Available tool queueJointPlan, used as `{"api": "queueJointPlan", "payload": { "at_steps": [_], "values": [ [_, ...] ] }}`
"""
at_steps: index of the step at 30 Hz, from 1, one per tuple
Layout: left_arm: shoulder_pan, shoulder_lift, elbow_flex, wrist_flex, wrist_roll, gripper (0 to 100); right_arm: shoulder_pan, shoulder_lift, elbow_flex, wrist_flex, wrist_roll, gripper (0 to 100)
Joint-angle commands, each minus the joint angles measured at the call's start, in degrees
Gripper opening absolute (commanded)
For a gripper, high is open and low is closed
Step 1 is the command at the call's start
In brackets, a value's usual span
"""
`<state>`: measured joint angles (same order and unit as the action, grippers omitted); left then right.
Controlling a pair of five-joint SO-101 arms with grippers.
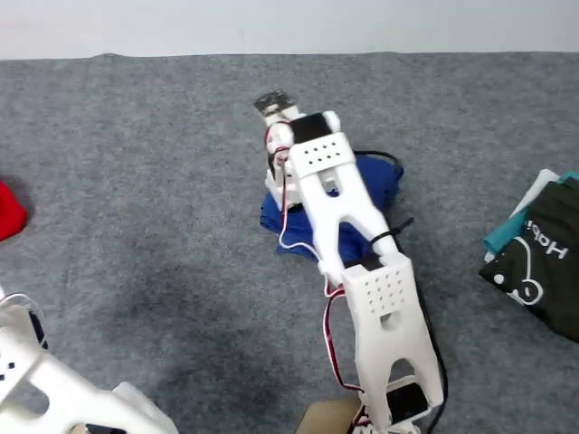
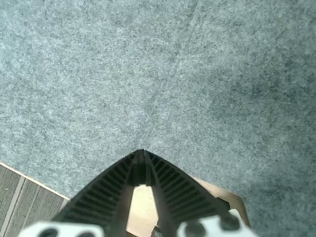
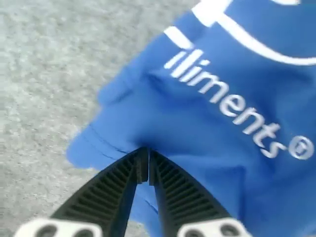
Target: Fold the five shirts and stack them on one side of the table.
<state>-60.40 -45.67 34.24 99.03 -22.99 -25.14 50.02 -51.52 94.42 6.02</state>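
Fingers [image 2: 111, 190] of L gripper [image 2: 142, 155] are pressed together w/ nothing btwn them, over bare grey felt [image 2: 148, 59] nr the table edge. High view, far L edge: red shirt [image 1: 9, 212], well apart from the rest. L arm [image 1: 45, 384] sits at the bottom L corner. Mid-table: blue shirt [image 1: 375, 181], crumpled, white print, w/ R arm [image 1: 362, 244] stretched over it. R gripper [image 3: 143, 153] is clenched too, tips on the blue cloth nr its edge; can't tell if cloth is nipped. Far R edge: black shirt [image 1: 543, 262] atop teal one [image 1: 502, 237].
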Motion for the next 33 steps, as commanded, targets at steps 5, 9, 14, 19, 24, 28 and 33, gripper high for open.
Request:
{"api": "queueJointPlan", "payload": {
  "at_steps": [5, 9, 14, 19, 24, 28, 33],
  "values": [
    [0.18, -1.05, -0.75, 0.18, -0.62, 0, -6.73, -0.66, -0.53, -0.75, 0.53, 0.9],
    [-0.09, -1.05, -0.66, 0.18, -0.62, 0, -7.43, -0.92, -0.44, -0.75, 0.53, 0.9],
    [-0.18, -1.05, -0.75, 0.18, -0.62, 0, -7.69, -3.03, -2.64, 4.53, 1.67, 0.9],
    [0.09, -1.05, -0.40, 0.18, -0.62, 0, -5.41, -6.90, -6.07, 7.96, 4.48, 0.9],
    [0.26, -1.05, -0.40, 0.18, -0.62, 0, -0.66, -6.29, -5.80, 4.26, 4.57, 0.9],
    [0.26, -1.05, -0.40, 0.18, -0.62, 0, 0.84, -1.36, -5.63, 1.19, 4.57, 0.9],
    [0.26, -1.05, -0.40, 0.18, -0.62, 0, -2.59, 5.05, -5.71, 0.31, 4.57, 0.9]
  ]
}}
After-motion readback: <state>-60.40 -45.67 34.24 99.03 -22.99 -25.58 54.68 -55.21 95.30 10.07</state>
